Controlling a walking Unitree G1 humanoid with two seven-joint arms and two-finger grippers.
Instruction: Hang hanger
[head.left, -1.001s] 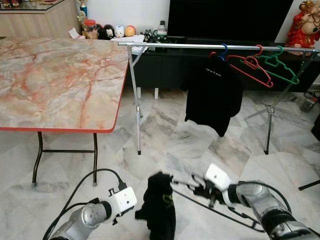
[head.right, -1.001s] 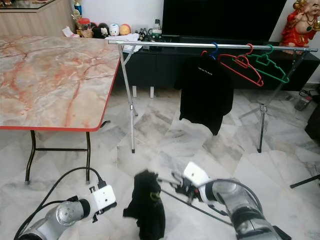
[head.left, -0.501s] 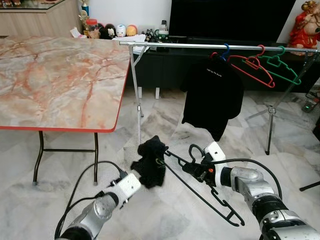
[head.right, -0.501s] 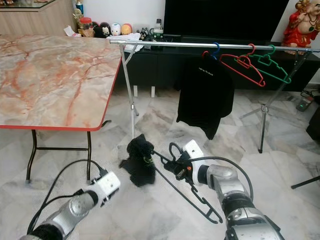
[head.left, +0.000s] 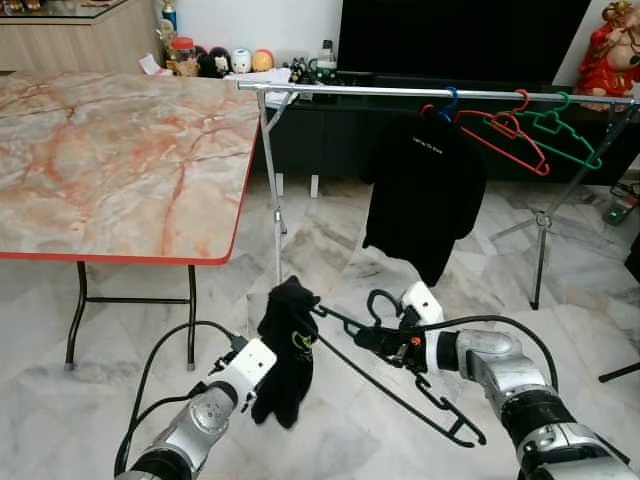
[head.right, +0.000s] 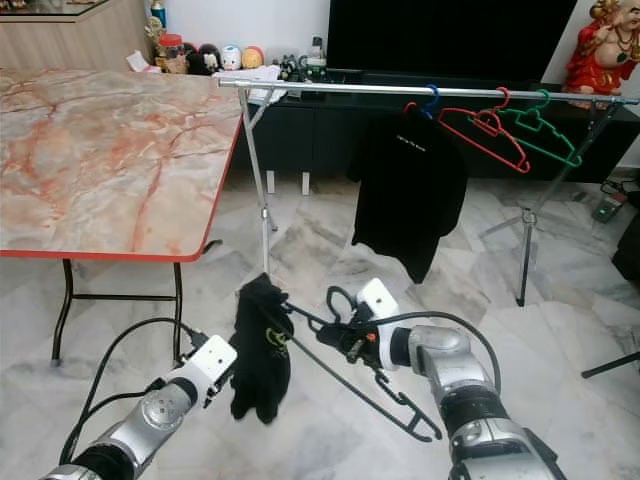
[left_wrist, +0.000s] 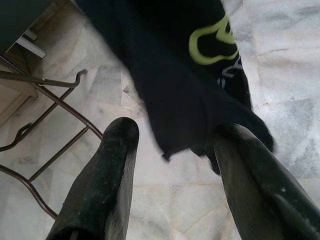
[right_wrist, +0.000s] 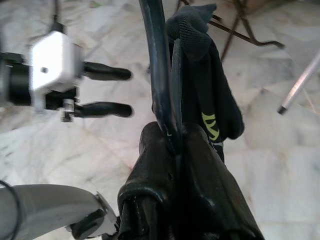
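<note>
Marble floor (head.left: 330, 240) below, right gripper (head.left: 385, 342) clamps the hanger (head.left: 400, 385), long axis 10-to-4, rail (head.left: 440, 93) at 12; left gripper (right_wrist: 107, 91), spread, nears the cloth (head.left: 283, 350).

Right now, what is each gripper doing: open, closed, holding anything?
Left gripper: open, holding nothing, fingers either side of the black garment's hanging lower edge.
Right gripper: shut on the black hanger, which carries the garment.

Blk hanger (head.left: 400, 385), blk garment (head.left: 285, 350) w/ yellow-green logo.
</note>
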